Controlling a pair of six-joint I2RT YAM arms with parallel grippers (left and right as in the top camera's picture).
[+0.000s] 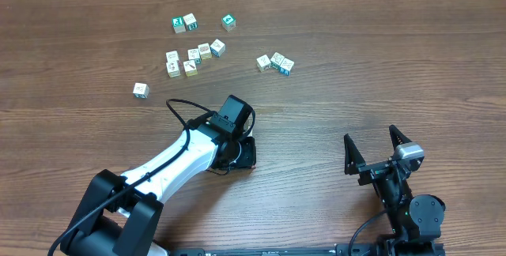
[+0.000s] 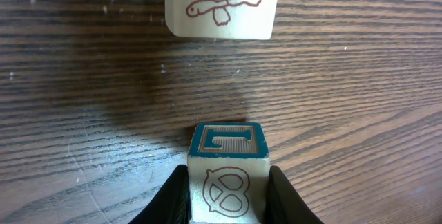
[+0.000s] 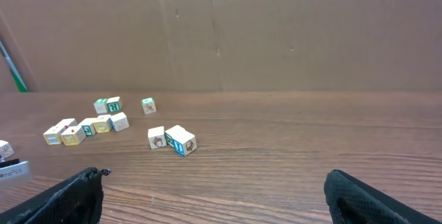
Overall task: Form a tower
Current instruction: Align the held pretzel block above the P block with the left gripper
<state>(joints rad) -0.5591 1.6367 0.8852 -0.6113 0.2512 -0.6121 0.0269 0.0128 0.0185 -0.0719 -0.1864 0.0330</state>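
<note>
— What's the left arm doing?

— The left gripper (image 2: pixel 228 203) is clenched on a block (image 2: pixel 228 141), its teal-framed face turned away from the wrist and a pretzel-like print facing the wrist camera. I'd call this the carrying step: a block is in hand and not yet placed.

— And the tower?

— From overhead you can't see it, because the wrist covers that patch. In the wrist view a turtle-printed block sits just beyond the held one, with a strip of bare wood between them. It looks bigger, so I take it for the top of the tower (image 2: pixel 221 6), though I can't tell how many blocks are under it.

— So what's next?

— I'd say raise the held block above the turtle face, centre it, lower it square, then let go. Set down off-centre, it could tip the column.

— Is anything in the way?

— Nothing lies between the two blocks. Round about on the table (image 1: pixel 379 66), going left to right, there's:
- a lone cube (image 1: pixel 140 89);
- a huddle of cubes (image 1: pixel 192 57);
- a pair (image 1: pixel 184 24) and a single cube (image 1: pixel 228 22) further back;
- a trio (image 1: pixel 275 62) to the right of the arm.

All of these are well apart from the wrist. At the far right the right gripper (image 1: pixel 371 147) is held raised with its fingers spread wide and nothing between them.
</note>
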